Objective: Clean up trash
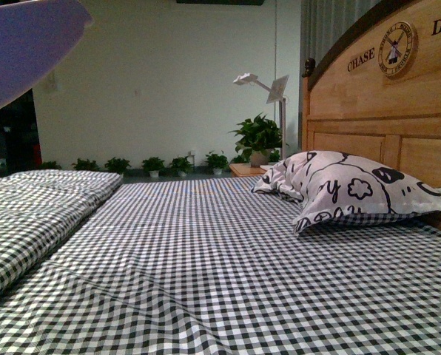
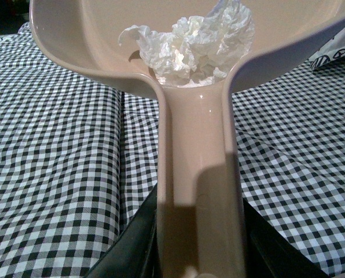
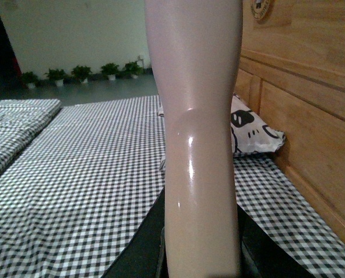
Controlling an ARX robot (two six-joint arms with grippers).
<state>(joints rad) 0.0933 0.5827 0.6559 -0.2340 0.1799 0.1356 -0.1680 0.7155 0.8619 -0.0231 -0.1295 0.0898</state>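
The left fingers are closed on the handle of a dustpan, a smooth, glossy beige plastic. The handle's long axis runs straight out from the fingers to the wide, curved pan. The trash, a crumpled white paper wad, lies in the pan at the mouth of the handle, well above the checked bed. The right fingers are clamped on a second glossy beige handle, whose far end is out of view. The left arm is judged the nearer for tipping the trash out.
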